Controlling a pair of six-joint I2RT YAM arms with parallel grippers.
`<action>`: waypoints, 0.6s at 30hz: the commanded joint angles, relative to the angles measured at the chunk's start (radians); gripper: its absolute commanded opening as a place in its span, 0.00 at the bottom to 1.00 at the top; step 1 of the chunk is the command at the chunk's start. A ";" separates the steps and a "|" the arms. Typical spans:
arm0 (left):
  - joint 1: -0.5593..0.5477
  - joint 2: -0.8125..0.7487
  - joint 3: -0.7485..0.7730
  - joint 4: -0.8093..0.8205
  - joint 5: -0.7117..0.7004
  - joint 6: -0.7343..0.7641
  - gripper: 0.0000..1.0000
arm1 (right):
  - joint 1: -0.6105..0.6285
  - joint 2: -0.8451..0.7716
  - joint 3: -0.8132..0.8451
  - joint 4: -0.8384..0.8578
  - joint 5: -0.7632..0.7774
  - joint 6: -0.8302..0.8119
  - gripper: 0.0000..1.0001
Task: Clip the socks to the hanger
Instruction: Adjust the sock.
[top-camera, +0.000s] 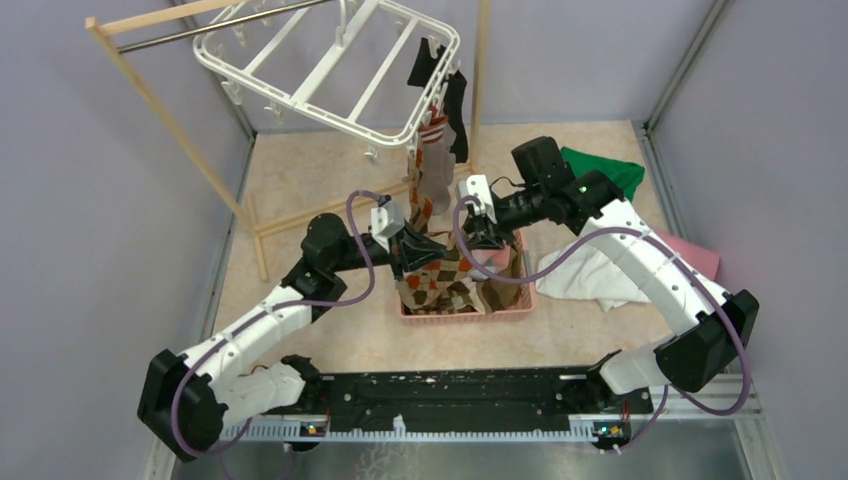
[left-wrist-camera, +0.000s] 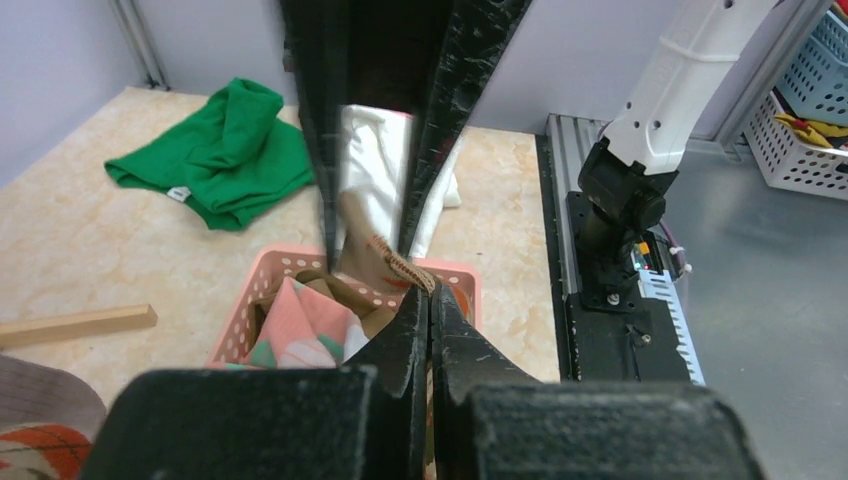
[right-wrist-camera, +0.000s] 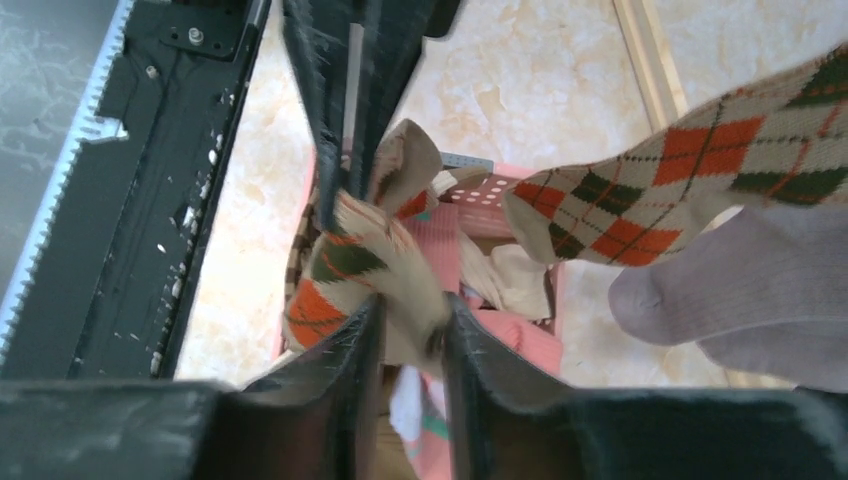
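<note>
The white hanger (top-camera: 330, 70) hangs at the back from the rack. A black sock (top-camera: 425, 60), an argyle sock and a grey sock (top-camera: 432, 165) dangle from its right corner. Both also show in the right wrist view: the argyle sock (right-wrist-camera: 700, 170) and the grey sock (right-wrist-camera: 740, 300). My left gripper (top-camera: 410, 245) is shut on the cuff of a brown argyle sock (left-wrist-camera: 395, 262) above the pink basket (top-camera: 500, 312). My right gripper (top-camera: 470, 235) is opening on the same sock (right-wrist-camera: 350, 265), with cloth between its jaws. The grippers sit close together, facing each other.
The pink basket (left-wrist-camera: 280, 270) holds more socks and a pink cloth. A green cloth (top-camera: 605, 170), a white cloth (top-camera: 590, 275) and a pink cloth (top-camera: 690, 255) lie to the right. The wooden rack (top-camera: 170, 120) stands at the back left, its base bar (left-wrist-camera: 75, 325) on the floor.
</note>
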 joint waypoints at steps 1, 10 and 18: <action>-0.004 -0.135 -0.044 0.070 -0.027 0.008 0.00 | 0.012 -0.011 0.032 0.043 -0.002 0.027 0.46; -0.004 -0.494 -0.240 0.162 -0.151 0.094 0.00 | -0.001 -0.181 -0.204 0.394 -0.130 0.266 0.99; -0.004 -0.545 -0.188 0.086 -0.184 0.187 0.00 | 0.004 -0.225 -0.475 1.310 -0.309 1.259 0.98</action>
